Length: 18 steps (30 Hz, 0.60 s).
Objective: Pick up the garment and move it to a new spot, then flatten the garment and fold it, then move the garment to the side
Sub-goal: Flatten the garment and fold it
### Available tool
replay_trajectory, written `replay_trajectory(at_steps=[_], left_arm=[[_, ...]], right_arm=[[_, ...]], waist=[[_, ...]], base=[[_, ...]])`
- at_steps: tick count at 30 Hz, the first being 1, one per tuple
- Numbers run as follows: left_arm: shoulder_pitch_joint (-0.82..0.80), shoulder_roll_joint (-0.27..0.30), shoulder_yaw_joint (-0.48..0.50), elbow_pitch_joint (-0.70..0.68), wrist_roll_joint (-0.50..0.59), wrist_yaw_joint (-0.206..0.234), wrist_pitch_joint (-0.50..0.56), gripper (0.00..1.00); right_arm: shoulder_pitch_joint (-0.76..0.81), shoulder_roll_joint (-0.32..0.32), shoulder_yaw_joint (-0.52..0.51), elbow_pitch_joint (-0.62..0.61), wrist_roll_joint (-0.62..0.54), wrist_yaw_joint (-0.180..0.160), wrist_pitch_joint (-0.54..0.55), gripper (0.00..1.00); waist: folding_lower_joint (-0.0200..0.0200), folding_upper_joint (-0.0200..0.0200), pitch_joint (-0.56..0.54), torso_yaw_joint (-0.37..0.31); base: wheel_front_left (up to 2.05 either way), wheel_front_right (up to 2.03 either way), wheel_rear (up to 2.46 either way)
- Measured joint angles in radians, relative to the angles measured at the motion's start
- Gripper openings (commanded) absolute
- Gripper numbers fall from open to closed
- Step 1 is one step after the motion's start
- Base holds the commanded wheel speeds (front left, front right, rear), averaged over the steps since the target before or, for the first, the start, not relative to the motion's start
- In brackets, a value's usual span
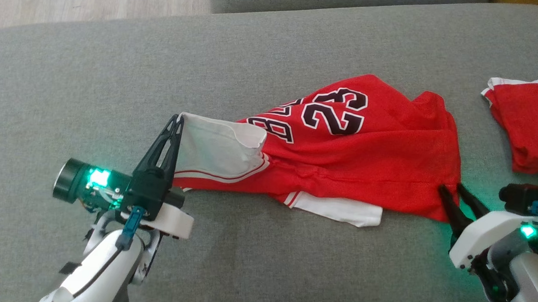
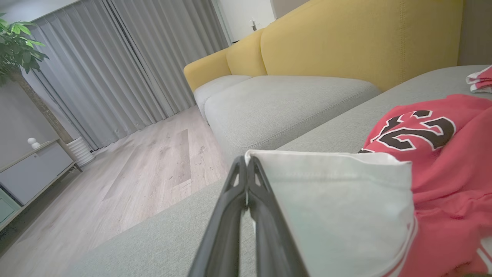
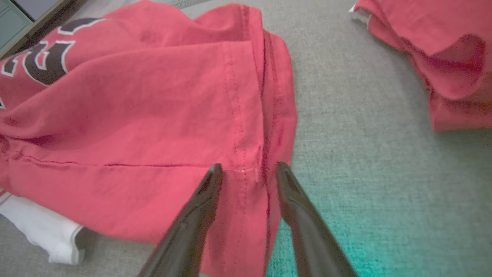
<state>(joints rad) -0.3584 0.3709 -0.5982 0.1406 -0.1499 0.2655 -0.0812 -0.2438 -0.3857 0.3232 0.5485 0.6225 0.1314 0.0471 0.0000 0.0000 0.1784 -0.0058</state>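
So, the left gripper (image 1: 178, 120) is clamped tight on the white sleeve (image 1: 214, 148) edge of the red jersey (image 1: 364, 150) and holds that bit up off the grey cushion (image 1: 300, 48). Rest of the jersey lies crumpled b/w the two grippers. The right gripper (image 1: 450, 188) has its fingers spread, straddling the hem corner w/ tips on the cloth, nothing pinched afaict.

Head cam gives the whole layout plus the 23 print. Right wrist cam adds the close-up, w/ the hem seam running straight up b/w the fingers (image 3: 207, 200). Left wrist cam adds the room beyond its fingertips: yellow sofa back (image 2: 346, 34), grey curtains (image 2: 115, 69), a plant (image 2: 17, 42), wood floor (image 2: 153, 154). The raised sleeve blocks most of what's right of those tips.

A second red garment (image 1: 529, 126) sits ahead and right of the right gripper, apart from the jersey.
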Motion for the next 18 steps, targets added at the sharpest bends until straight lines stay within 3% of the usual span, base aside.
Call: replay_trajectory(at_steps=[1,2,3,12,18], left_arm=[[0.0,0.0,0.0,0.0,0.0,0.0,0.001,0.0],[0.0,0.001,0.0,0.0,0.0,0.0,0.001,0.0],[0.0,0.001,0.0,-0.001,0.0,0.0,0.001,0.0],[0.003,0.014,0.004,-0.005,-0.014,0.013,-0.019,0.0],[0.039,0.072,0.056,-0.086,-0.048,0.013,-0.066,0.0]], right_arm=[[-0.001,0.0,0.007,0.008,0.006,0.0,0.0,0.32],[-0.003,0.0,0.012,0.015,0.011,0.0,-0.004,0.1],[-0.005,-0.001,0.019,0.021,0.018,0.0,-0.009,0.0],[-0.016,-0.026,0.027,0.016,0.049,0.0,-0.095,0.0],[0.024,-0.091,-0.019,-0.158,0.108,0.0,-0.109,0.0]], waist=[[0.0,0.0,0.0,0.002],[0.0,0.0,0.001,0.003],[0.0,0.0,0.001,0.004],[0.0,0.0,-0.038,0.004],[-0.0001,0.0,-0.104,-0.006]], base=[[0.0,0.0,0.0],[0.0,0.0,0.0],[0.0,0.0,0.0],[0.0,0.0,0.0],[0.0,0.0,0.0]])
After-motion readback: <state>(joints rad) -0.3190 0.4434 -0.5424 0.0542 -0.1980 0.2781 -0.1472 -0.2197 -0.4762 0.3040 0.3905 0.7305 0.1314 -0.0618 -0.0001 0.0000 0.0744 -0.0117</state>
